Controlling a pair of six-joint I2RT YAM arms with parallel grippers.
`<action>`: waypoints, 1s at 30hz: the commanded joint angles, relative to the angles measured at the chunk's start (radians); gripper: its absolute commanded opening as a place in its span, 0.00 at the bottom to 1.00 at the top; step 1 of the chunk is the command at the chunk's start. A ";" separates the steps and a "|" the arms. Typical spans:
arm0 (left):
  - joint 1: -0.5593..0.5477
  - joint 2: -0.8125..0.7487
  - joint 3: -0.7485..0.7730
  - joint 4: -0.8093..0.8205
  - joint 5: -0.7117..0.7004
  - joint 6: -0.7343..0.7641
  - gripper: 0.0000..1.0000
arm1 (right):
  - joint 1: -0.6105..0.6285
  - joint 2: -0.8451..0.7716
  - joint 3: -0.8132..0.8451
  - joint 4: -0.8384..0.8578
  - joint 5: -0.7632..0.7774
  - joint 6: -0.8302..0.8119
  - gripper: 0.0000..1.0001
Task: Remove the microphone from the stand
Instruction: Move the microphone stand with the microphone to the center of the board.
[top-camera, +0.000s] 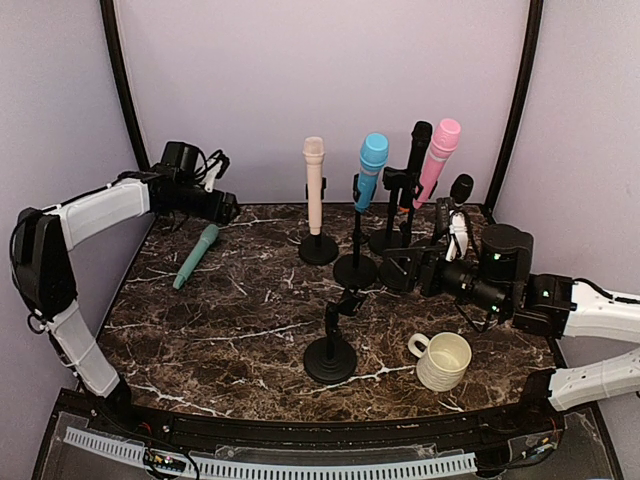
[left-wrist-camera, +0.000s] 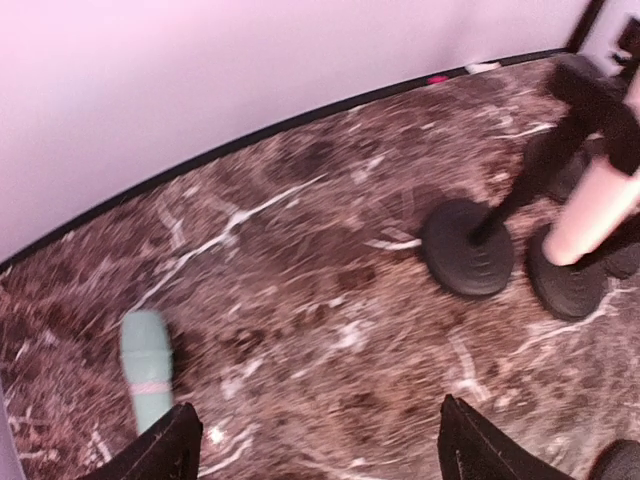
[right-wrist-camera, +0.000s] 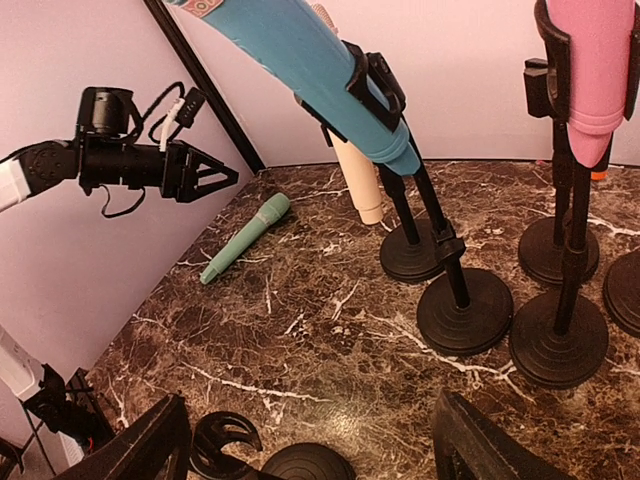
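Green mic lies on marble table; L pincer open nearby.

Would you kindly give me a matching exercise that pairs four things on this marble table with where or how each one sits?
Things:
1. mint-green microphone
2. sky-blue microphone
3. cream ribbed mug
4. frontmost black round-based stand

States:
A. clipped in a stand, tilted
B. lying flat on the table, far left
C. clip holds nothing
D. upright on the table, front right

Pairs: 1-B, 2-A, 3-D, 4-C
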 joint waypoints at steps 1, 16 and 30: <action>-0.180 -0.104 -0.032 0.102 0.012 -0.107 0.84 | 0.007 -0.008 -0.008 0.034 0.040 -0.019 0.84; -0.422 0.102 0.083 0.449 -0.182 -0.359 0.91 | 0.007 -0.125 -0.070 0.077 0.087 -0.006 0.88; -0.423 0.293 0.293 0.415 -0.320 -0.334 0.93 | 0.008 -0.127 -0.098 0.091 0.086 -0.001 0.89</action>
